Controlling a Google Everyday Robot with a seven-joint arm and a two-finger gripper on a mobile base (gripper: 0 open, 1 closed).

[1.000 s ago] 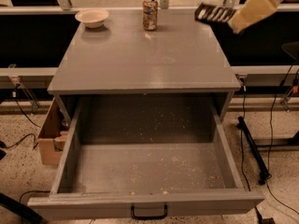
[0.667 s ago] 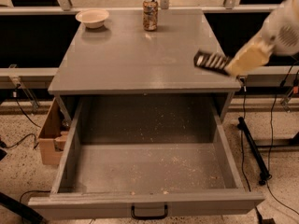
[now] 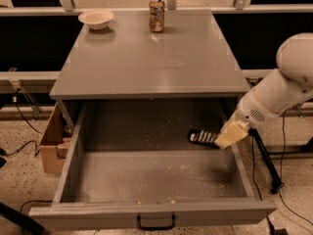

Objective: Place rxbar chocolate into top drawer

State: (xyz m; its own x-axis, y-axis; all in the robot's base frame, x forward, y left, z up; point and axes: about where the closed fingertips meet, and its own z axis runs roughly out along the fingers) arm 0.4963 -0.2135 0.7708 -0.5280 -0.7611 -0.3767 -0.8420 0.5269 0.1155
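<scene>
The top drawer (image 3: 161,214) is pulled wide open below the grey cabinet top, its grey floor speckled with pale crumbs and a black pull handle (image 3: 155,223) on its front. My gripper (image 3: 219,138) reaches in from the right over the drawer's right side. It is shut on the rxbar chocolate (image 3: 202,137), a flat black bar with pale lettering, held level a little above the drawer floor near the right wall.
A brown-gold drink can (image 3: 156,15) and a pale bowl (image 3: 96,19) stand at the back of the cabinet top (image 3: 146,58). A brown cardboard box (image 3: 51,143) sits on the floor left of the drawer. Cables and a stand leg lie on the floor.
My gripper has carried the bar down from beside the cabinet top's right edge into the open drawer's right side.
</scene>
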